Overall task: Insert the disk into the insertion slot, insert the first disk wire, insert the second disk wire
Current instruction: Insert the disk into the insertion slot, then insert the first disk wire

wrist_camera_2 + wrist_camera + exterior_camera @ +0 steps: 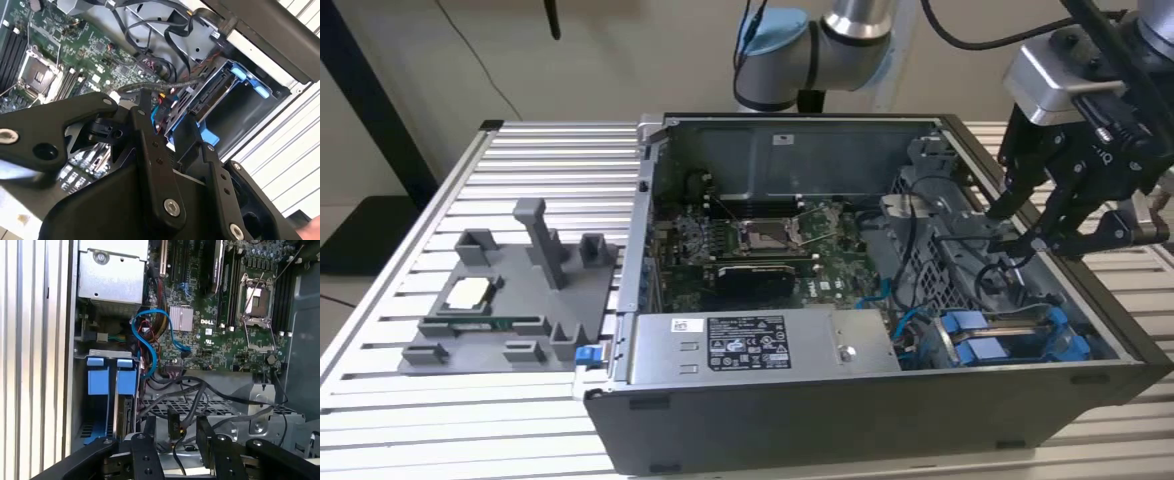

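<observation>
Left of the exterior view: grey plastic fixture tray (507, 300) on slatted aluminium table (400, 420). Centre: open dark-grey computer case (854, 420), green motherboard (761, 235), grey labelled power-supply box (747, 345). Lower right: grey insertion slot (1027, 345), with the silver-grey disk in its blue carrier (125, 390) seated in it. Black gripper (1014, 230) hangs just up-right of the slot. Jaws part open, black wire connector (173, 422) between them with a gap either side. Disk clear of the jaws.

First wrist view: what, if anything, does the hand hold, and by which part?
Nothing, it seems: the hand is open, a black wire connector standing between its fingers with gaps on both sides.
</observation>
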`<state>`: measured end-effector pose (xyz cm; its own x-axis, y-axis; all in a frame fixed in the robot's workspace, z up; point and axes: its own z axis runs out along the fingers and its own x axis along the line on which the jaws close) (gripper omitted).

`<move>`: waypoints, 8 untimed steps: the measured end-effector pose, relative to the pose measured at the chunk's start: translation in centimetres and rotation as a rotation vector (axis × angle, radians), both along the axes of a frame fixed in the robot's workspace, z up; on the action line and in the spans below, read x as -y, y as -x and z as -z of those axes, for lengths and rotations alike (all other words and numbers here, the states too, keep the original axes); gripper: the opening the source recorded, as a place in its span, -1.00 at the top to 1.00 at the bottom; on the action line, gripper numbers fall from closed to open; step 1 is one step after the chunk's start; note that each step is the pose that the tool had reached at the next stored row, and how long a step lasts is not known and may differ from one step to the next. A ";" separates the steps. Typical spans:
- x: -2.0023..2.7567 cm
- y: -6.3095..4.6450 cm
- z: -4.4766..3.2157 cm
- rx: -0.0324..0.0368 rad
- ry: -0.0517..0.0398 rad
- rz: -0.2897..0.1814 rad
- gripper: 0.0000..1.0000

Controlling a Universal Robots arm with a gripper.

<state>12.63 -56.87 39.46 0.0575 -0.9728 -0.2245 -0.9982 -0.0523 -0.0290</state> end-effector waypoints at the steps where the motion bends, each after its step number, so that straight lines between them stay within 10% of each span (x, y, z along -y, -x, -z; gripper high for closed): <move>1: 0.00 0.0 0.18 0.0003 0.0000 0.000 0.09; 8: 0.00 0.0 0.72 0.0011 -0.0004 0.003 0.62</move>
<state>12.58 -56.88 38.74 0.0551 -0.9728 -0.2248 -0.9983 -0.0495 -0.0302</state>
